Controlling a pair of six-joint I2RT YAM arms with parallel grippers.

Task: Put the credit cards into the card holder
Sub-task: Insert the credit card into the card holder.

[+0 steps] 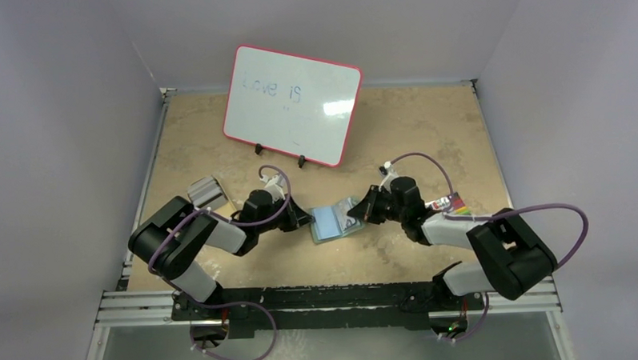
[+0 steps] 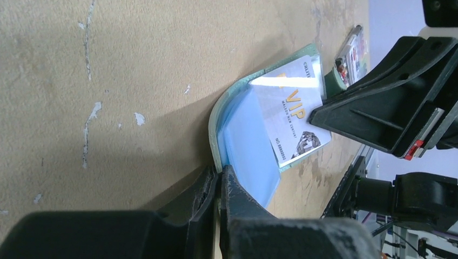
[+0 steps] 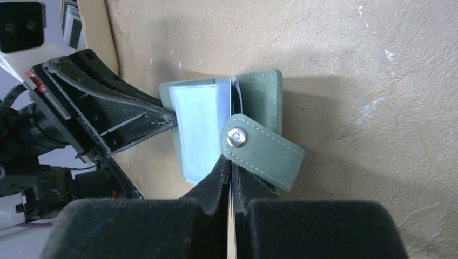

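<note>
table (image 1: 426, 120): tan board; the work lies at its near middle, between the two arms.
left gripper (image 2: 219, 181): clenched on the rim of the holder's curled left leaf. It serves best as an anchor, lifting that leaf just enough to open the pocket mouth, without tugging.
right gripper (image 3: 231, 172): pinched on the white card, seen edge-on near the fold. The likely step is sliding it in, so lead with one corner, stay parallel to the pocket and push slowly.
card holder (image 3: 262, 91): spread open on the table.
white card (image 2: 294, 113): slanted over the right leaf.
pale blue card (image 2: 248, 145): against the left leaf; whether it is pocketed I cannot tell.
snap strap (image 3: 264, 154): flopped across the right leaf; steer clear of it.
</note>
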